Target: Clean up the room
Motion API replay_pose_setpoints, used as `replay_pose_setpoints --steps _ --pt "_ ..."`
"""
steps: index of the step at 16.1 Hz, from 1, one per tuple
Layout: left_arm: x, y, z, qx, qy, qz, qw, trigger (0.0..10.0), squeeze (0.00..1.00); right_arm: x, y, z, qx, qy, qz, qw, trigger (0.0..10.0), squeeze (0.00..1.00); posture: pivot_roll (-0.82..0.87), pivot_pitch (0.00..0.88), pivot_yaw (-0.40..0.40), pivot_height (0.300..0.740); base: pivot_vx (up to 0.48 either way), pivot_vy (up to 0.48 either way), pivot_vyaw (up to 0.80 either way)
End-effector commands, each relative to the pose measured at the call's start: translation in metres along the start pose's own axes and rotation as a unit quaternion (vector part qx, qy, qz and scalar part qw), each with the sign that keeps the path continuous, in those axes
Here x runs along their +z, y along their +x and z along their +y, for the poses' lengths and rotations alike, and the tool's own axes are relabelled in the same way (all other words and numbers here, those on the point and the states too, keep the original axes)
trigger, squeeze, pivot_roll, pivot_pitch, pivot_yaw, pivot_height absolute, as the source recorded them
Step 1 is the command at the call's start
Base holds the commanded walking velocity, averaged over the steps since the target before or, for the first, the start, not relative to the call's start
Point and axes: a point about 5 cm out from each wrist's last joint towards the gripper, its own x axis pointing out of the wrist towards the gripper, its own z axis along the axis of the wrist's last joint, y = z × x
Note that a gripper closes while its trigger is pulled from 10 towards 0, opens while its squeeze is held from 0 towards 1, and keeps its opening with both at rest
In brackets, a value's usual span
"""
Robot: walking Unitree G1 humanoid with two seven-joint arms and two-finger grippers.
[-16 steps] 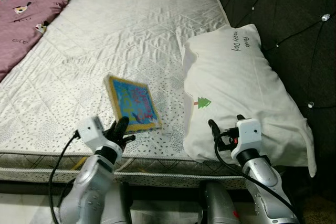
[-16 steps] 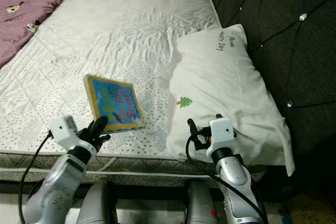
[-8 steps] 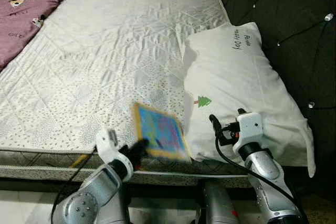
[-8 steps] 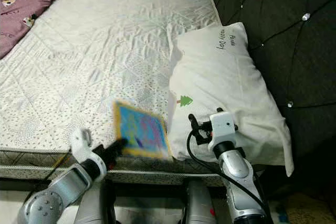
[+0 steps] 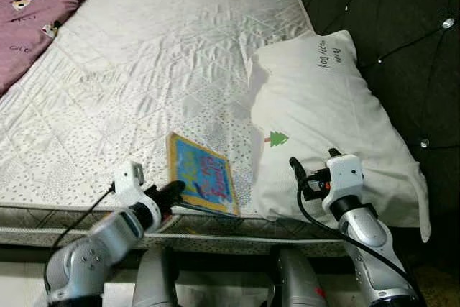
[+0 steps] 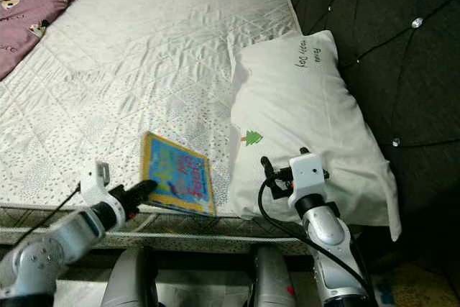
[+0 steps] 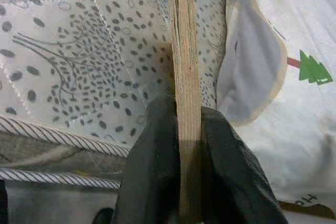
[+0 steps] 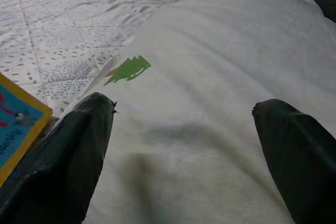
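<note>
Fingers of my left gripper point(image 7: 186, 182) clench the near edge of a thin picture book point(image 5: 202, 175), which is held up, tilted, at the mattress point(image 5: 144, 70) edge. My right gripper point(image 8: 184, 150) hovers spread wide over the white pillow point(image 5: 323, 113) just right of the book. Beyond lies a purple blanket point(image 5: 29, 12).

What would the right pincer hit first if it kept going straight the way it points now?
Most likely the white pillow. The right pincer hovers open just over the pillow's near end, fingers spread to either side, so a straight advance should meet the pillowcase. Depth is hard to judge, but nothing else lies between.
</note>
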Motion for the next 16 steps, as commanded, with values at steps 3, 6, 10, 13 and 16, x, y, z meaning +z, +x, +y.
replay_pose_setpoints --steps 3,6,10,13,16 --pt "0.020 0.010 0.009 -0.006 0.018 -0.012 1.000 10.0 0.00 0.001 0.001 -0.001 -0.001 -0.004 -0.004 1.000 10.0 0.00 0.01 0.099 -0.025 0.574 0.000 0.000 0.00" --pt "0.028 0.021 -0.001 -0.044 0.030 0.003 0.999 10.0 0.00 0.003 0.000 -0.005 -0.002 -0.011 -0.005 1.000 10.0 0.00 -0.01 0.096 -0.030 0.574 0.000 0.000 0.00" --pt "0.034 0.034 -0.001 -0.072 0.037 0.019 0.997 10.0 0.00 0.003 -0.002 -0.003 -0.001 -0.012 -0.006 1.000 10.0 0.00 -0.02 0.094 -0.031 0.574 0.000 0.000 0.00" --pt "0.023 0.046 -0.006 -0.089 0.037 0.051 0.994 10.0 0.00 0.005 0.000 -0.004 0.001 -0.017 -0.010 1.000 10.0 0.00 -0.03 0.093 -0.035 0.574 0.000 0.000 0.00" --pt "0.019 0.049 0.003 -0.081 0.039 0.063 0.994 10.0 0.00 0.004 -0.004 -0.008 -0.004 -0.021 -0.007 1.000 10.0 0.00 -0.04 0.101 -0.033 0.574 0.000 0.000 0.00"
